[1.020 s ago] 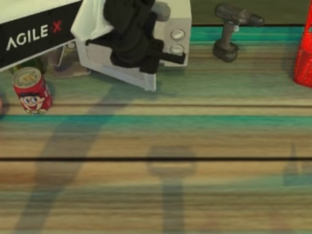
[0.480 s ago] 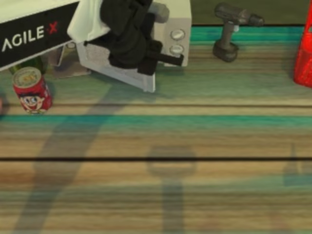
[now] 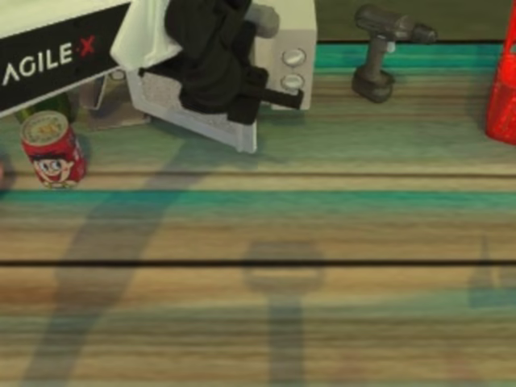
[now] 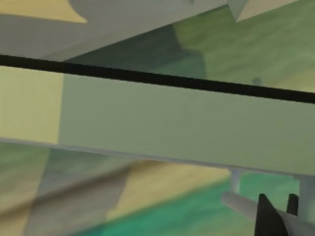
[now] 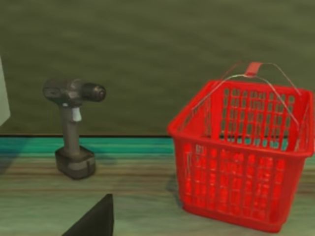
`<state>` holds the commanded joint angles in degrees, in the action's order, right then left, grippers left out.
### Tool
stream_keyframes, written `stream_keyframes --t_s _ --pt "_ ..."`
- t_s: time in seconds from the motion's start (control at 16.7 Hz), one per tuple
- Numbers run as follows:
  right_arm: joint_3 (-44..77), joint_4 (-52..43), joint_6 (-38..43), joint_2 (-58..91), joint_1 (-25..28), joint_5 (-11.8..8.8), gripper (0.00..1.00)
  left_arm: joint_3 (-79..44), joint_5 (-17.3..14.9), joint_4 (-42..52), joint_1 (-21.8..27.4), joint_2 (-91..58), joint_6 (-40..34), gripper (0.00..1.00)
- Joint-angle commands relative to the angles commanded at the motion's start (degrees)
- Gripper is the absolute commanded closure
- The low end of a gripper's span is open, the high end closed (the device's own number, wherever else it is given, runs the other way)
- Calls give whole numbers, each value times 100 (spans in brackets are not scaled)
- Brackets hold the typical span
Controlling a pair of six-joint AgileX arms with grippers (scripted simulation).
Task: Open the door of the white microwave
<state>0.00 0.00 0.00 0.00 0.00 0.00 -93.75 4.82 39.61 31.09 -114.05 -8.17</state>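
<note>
Top view shows the white microwave at the far edge of the surface, its door already swung partly out from the front. The left hand sits just beside the door's free edge, grip state unreadable. Much swing remains.

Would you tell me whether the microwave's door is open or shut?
Open: the door angles outward from the white microwave, beneath the left end effector.

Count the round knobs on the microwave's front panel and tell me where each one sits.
2. On the white microwave, the upper knob and the lower knob sit stacked on its right front panel. The left arm could hide more.
</note>
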Motion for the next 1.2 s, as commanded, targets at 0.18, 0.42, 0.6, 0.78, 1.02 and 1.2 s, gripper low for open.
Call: stream_keyframes --t_s 0.18,0.42,0.6,0.78,1.02,1.2 --pt "0 0 0 0 0 0 0 0 0 0 0 0 0 100" --pt "0 0 0 0 0 0 0 0 0 0 0 0 0 100" --pt "0 0 0 0 0 0 0 14 -46 1 42 -13 -34 100" --pt "0 0 0 0 0 0 0 163 -127 -57 -15 108 146 100" --pt "0 0 0 0 0 0 0 484 -311 -168 -140 340 535 100" --pt "0 0 0 0 0 0 0 492 -317 -174 -144 349 548 100"
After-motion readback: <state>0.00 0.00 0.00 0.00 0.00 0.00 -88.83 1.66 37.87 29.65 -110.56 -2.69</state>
